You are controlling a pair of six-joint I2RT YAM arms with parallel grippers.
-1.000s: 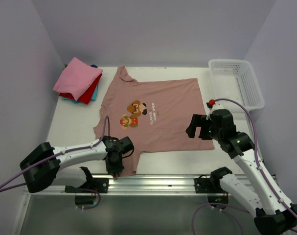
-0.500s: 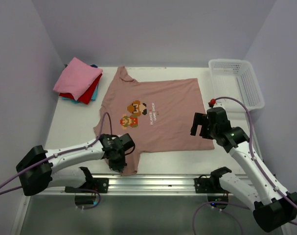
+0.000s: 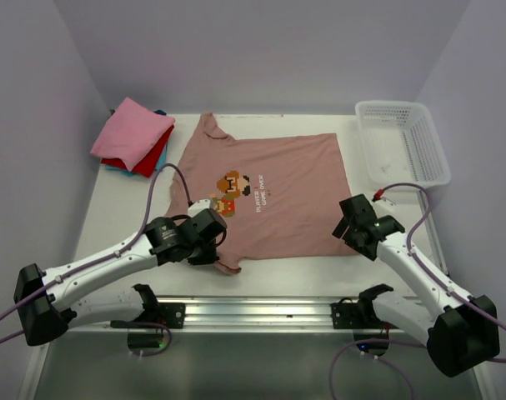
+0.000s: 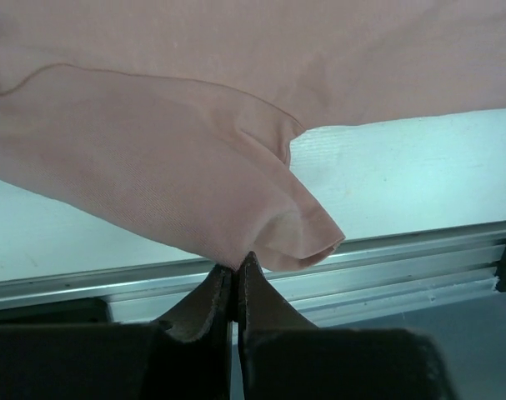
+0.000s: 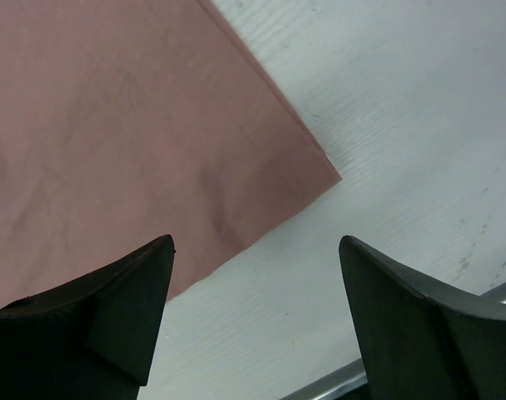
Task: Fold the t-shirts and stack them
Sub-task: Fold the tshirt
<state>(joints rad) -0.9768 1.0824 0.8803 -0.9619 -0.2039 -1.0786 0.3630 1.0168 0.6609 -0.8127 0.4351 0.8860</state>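
Left gripper [image 4: 234, 279] pinched tight on the near sleeve of the dusty-pink t-shirt [image 3: 273, 196] — sleeve bunched, possibly lifted a little. Right gripper [image 5: 254, 250] wide open, empty, over the near hem corner — shirt otherwise flat on the table [image 3: 111, 208].

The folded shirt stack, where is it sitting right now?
In the top view, the folded shirt stack sits at the far-left corner of the table, just left of the spread dusty-pink shirt, with the white basket across at the far right.

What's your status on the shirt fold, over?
Left fingers shut on sleeve of pink t-shirt. Right fingers open above its hem corner. Folded stack, basket well apart.
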